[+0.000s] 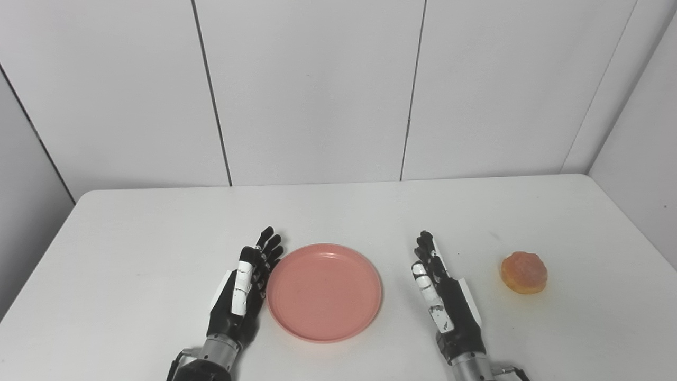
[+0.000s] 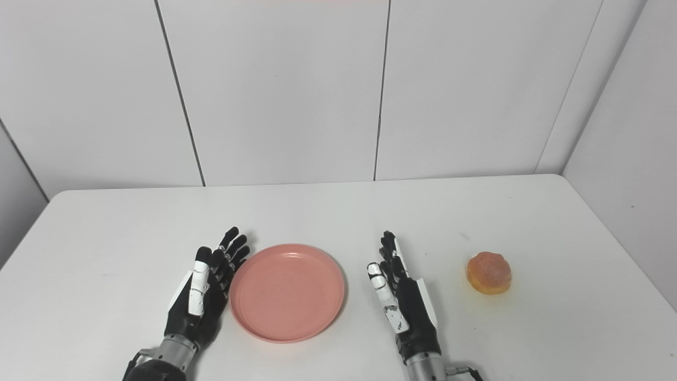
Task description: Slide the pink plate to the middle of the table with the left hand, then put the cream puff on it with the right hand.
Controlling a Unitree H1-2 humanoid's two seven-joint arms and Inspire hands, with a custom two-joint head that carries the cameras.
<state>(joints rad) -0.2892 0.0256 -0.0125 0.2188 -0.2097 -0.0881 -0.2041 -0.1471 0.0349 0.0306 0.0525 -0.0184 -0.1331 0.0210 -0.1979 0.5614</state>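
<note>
White table (image 1: 158, 227), panelled wall behind: pink plate (image 1: 323, 292) lies near the front edge at mid-table, left hand (image 1: 244, 291) open with fingers straight, just beside its left rim, right hand (image 1: 443, 296) open, apart from it, cream puff (image 1: 524, 272) farther right on bare tabletop.

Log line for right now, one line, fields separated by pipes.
left hand open, beside round pink plate | right hand open, empty | orange-glazed cream puff on white table, right of plate
</note>
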